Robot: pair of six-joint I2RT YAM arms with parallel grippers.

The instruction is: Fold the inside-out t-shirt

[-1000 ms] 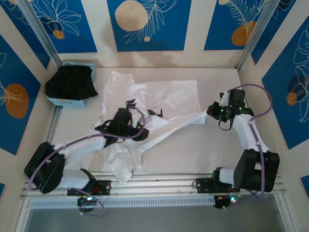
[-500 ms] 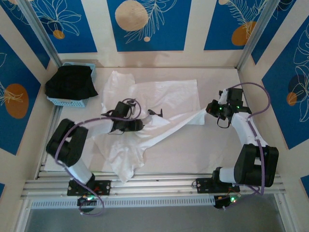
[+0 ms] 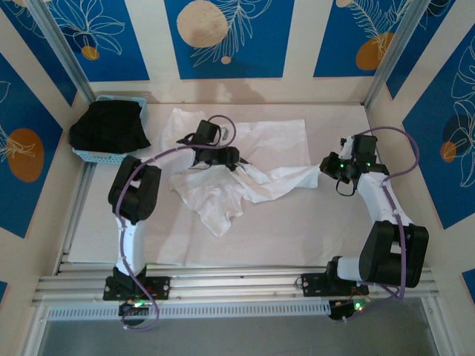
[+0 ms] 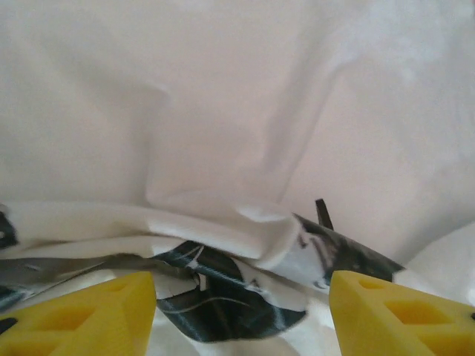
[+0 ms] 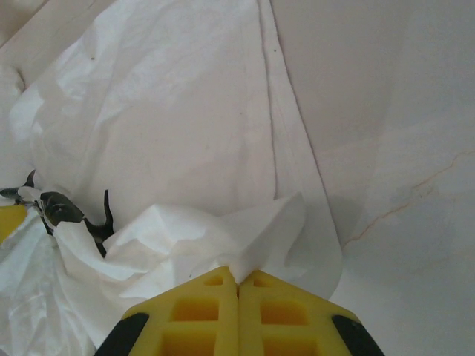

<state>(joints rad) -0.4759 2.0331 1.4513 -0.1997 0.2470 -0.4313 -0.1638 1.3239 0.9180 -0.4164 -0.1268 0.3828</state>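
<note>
The inside-out t-shirt (image 3: 260, 144) lies crumpled across the back middle of the table, white, with a bunched lobe hanging toward the front. My left gripper (image 3: 231, 158) reaches far back over its middle. In the left wrist view its yellow fingers (image 4: 89, 311) stand wide apart, open (image 4: 243, 311), with a cloth fold carrying the dark print (image 4: 223, 297) lying between them. My right gripper (image 3: 325, 169) is at the shirt's right end. In the right wrist view it is shut (image 5: 238, 278) on a peaked white fold of the t-shirt (image 5: 260, 230).
A light blue basket (image 3: 111, 156) holding a black garment (image 3: 110, 126) stands at the back left. Bare tabletop (image 3: 312, 230) stretches in front of the shirt. Patterned walls close in the back and both sides.
The left gripper moved farther back over the shirt's middle, and the shirt's front lobe was drawn up and back with it. The right gripper kept its hold, shifting only slightly.
</note>
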